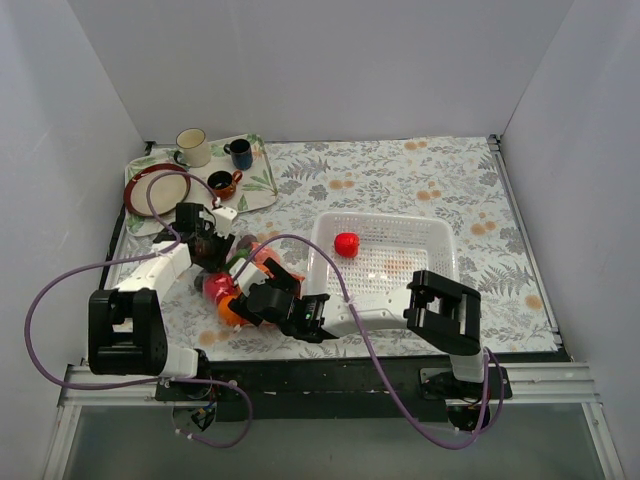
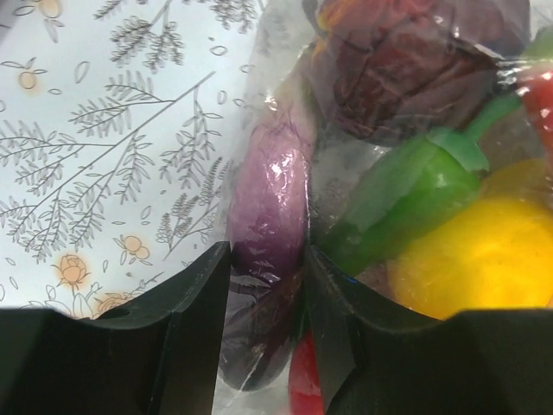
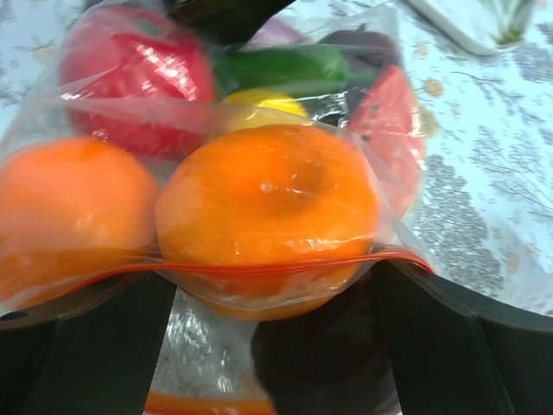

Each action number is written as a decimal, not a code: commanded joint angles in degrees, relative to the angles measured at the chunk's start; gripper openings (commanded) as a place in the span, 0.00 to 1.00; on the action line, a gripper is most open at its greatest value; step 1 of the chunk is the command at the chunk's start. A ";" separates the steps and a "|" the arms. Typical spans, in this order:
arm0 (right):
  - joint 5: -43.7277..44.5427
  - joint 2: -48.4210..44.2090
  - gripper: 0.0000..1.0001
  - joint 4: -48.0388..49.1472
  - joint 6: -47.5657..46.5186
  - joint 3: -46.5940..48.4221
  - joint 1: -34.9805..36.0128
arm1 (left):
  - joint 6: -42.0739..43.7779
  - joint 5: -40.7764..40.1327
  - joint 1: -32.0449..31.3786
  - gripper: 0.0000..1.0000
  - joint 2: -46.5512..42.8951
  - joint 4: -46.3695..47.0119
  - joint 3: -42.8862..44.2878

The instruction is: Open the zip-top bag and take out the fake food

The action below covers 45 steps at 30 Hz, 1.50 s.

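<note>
The clear zip-top bag [image 1: 243, 272] lies between both grippers, left of the basket, full of fake food. My left gripper [image 2: 266, 278] is closing on the bag's far end, around a purple piece [image 2: 270, 203] in the plastic. A green pepper [image 2: 415, 186], a yellow piece [image 2: 488, 255] and a maroon piece [image 2: 406, 69] lie beside it. My right gripper [image 3: 272, 281] is at the bag's mouth. Its fingers are open on either side of an orange fruit [image 3: 268, 194]. The orange-red zipper strip [image 3: 130, 269] runs across that fruit. One red piece [image 1: 346, 244] lies in the white basket [image 1: 385, 217].
A tray [image 1: 262, 187] at the back left holds mugs [image 1: 192, 147] and a red-rimmed plate [image 1: 158, 188]. The white basket stands right of the bag. Grey walls close the table on three sides. Purple cables loop over the near left.
</note>
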 commanded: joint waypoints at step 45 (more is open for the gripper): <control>5.68 -27.78 0.98 -31.18 13.61 -7.13 5.83 | 4.08 0.30 -1.33 0.33 -3.79 -4.15 -5.86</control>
